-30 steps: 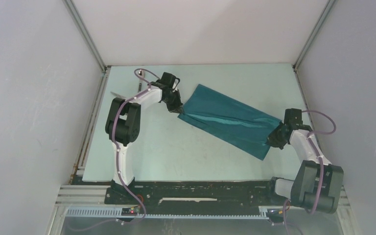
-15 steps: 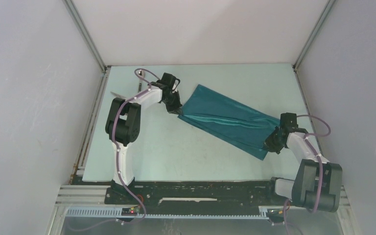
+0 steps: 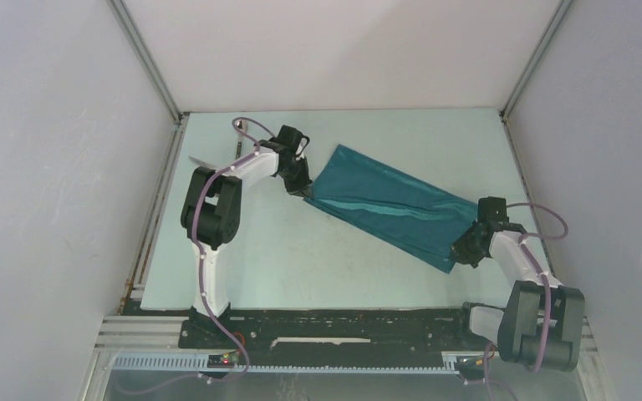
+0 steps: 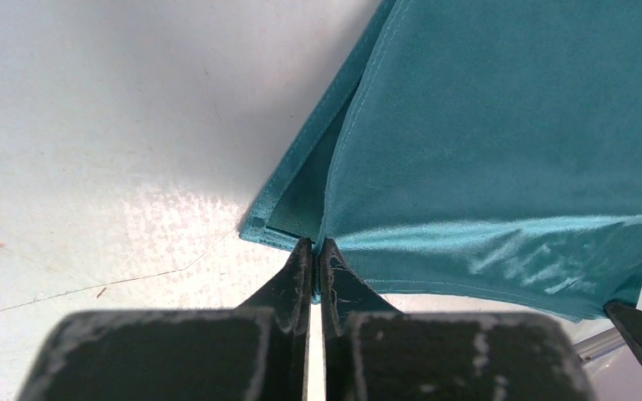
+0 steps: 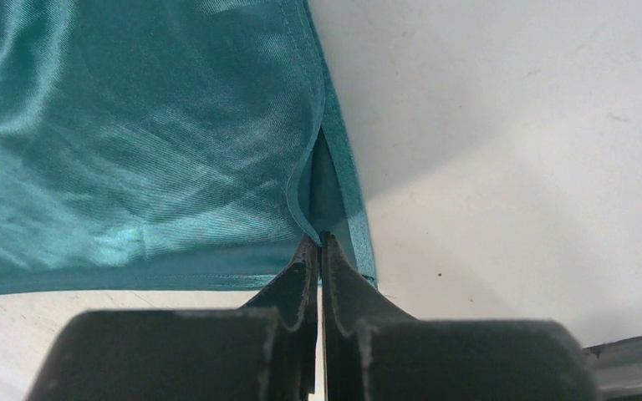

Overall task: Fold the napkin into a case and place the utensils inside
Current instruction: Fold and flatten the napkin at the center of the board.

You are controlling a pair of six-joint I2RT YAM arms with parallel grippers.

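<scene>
The teal napkin [image 3: 384,205] lies folded in a long slanted strip across the table, from the back left to the near right. My left gripper [image 3: 305,190] is shut on the top layer's corner at the strip's left end [image 4: 316,246]. My right gripper [image 3: 460,251] is shut on the top layer's corner at the strip's near right end [image 5: 319,238]. In both wrist views the upper layer [image 4: 501,142] [image 5: 134,150] is pulled over the lower one, whose hem shows beside the jaws. A small silver piece [image 3: 201,161] lies behind the left arm; a utensil with a dark handle is also visible there.
The pale green table [image 3: 301,259] is walled by white panels, with metal rails along the left edge [image 3: 155,225] and right edge [image 3: 518,167]. The black arm-base rail [image 3: 343,326] runs along the near edge.
My right gripper has moved toward the near edge with its corner of the napkin, drawing the top layer over. My left gripper has shifted only slightly. The light crease has narrowed.
</scene>
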